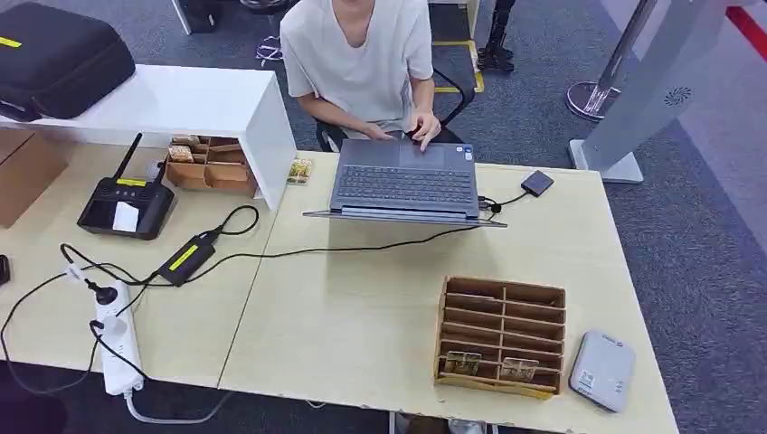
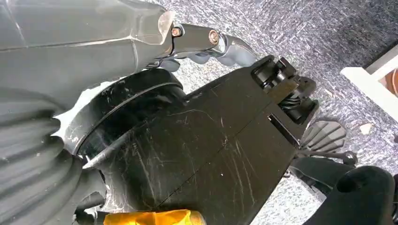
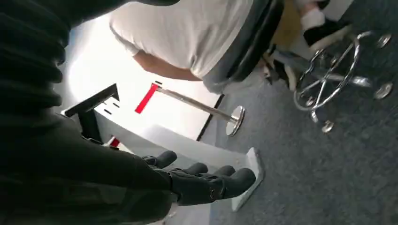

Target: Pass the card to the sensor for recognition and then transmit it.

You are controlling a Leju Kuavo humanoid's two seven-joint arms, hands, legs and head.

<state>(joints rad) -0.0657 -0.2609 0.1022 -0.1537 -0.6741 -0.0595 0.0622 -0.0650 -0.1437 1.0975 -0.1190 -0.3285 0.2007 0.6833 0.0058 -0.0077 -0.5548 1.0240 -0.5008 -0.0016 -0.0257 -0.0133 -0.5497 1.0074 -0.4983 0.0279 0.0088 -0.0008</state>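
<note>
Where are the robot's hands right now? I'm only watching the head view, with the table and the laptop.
Observer: The right wrist view has the right hand hanging low over the grey carpet, fingers stretched out and holding nothing.
Operator: And the other one?
Observer: The left wrist view has the left hand down over the same kind of carpet. I cannot tell whether it is open.
Operator: Anything else down there that I'm missing?
Observer: Yes, the right wrist view takes in the chrome wheeled base of a chair.
</note>
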